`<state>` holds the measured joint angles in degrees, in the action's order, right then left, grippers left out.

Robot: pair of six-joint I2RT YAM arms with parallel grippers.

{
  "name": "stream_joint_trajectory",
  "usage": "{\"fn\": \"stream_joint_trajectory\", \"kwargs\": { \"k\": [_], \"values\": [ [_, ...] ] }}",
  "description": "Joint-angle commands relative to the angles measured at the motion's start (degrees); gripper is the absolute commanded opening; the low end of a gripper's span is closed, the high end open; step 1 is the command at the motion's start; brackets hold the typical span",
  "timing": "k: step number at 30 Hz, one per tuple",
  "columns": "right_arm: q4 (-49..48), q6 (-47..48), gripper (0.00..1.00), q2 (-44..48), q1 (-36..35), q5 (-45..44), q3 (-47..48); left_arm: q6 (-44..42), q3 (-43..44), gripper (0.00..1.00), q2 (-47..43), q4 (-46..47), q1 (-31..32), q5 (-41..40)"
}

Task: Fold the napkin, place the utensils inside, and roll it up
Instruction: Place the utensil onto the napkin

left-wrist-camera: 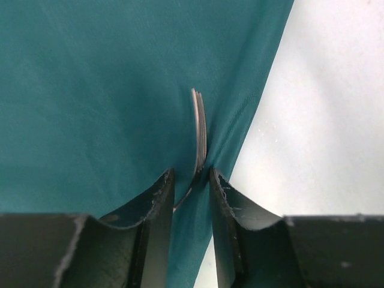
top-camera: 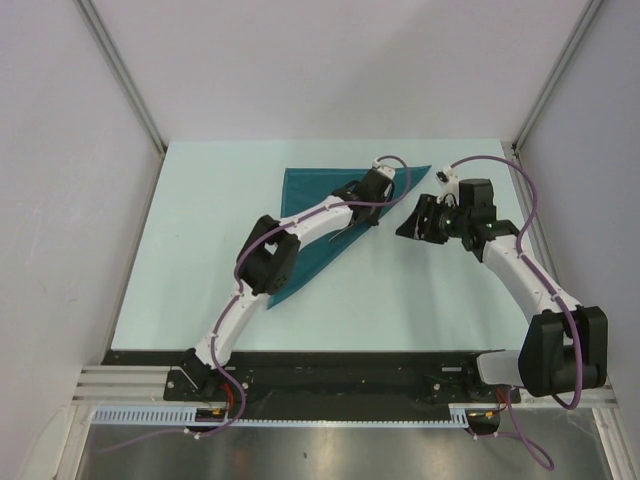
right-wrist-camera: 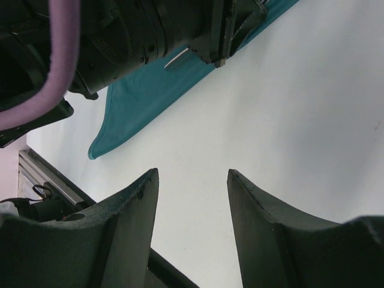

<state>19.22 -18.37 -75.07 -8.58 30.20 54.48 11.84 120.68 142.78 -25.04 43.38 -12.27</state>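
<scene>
The dark teal napkin (top-camera: 305,195) lies folded into a triangle at the back middle of the table. My left gripper (top-camera: 360,205) hangs over its long right edge. In the left wrist view the jaws (left-wrist-camera: 191,172) stand close together with a thin metal utensil (left-wrist-camera: 200,129) edge-on between them, just above the napkin (left-wrist-camera: 90,90). My right gripper (top-camera: 408,222) hovers over bare table to the right of the napkin, open and empty (right-wrist-camera: 192,174). The right wrist view shows the napkin's corner (right-wrist-camera: 138,102) and a silver utensil end (right-wrist-camera: 177,58) under the left gripper.
The pale table (top-camera: 420,300) has grey walls at the left, right and back. A black and metal rail (top-camera: 330,385) with the arm bases runs along the near edge. The left arm's forearm (top-camera: 270,255) crosses over the napkin's left edge and middle.
</scene>
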Motion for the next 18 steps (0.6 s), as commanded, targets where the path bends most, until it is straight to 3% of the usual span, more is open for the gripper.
{"fn": "stream_joint_trajectory", "kwargs": {
  "k": [1, 8, 14, 18],
  "values": [
    [0.0, -0.1, 0.55, 0.7, -0.6, -0.9, 0.3, 1.5, -2.8, 0.35, -1.9, 2.2, 0.9, 0.1],
    [0.5, -0.5, 0.55, 1.3, -0.6, -2.2, 0.8, 1.4, -5.1, 0.55, -6.5, 5.3, 0.9, -2.3],
    [1.3, -2.3, 0.55, -0.3, 0.6, -2.0, 5.0, -1.3, -3.8, 0.71, -11.7, 1.8, -0.5, -4.1],
    [1.6, -2.5, 0.55, -5.4, 2.8, -2.5, 10.4, 0.3, -13.3, 0.86, -21.6, 1.3, -2.7, -6.2]
  ]
}}
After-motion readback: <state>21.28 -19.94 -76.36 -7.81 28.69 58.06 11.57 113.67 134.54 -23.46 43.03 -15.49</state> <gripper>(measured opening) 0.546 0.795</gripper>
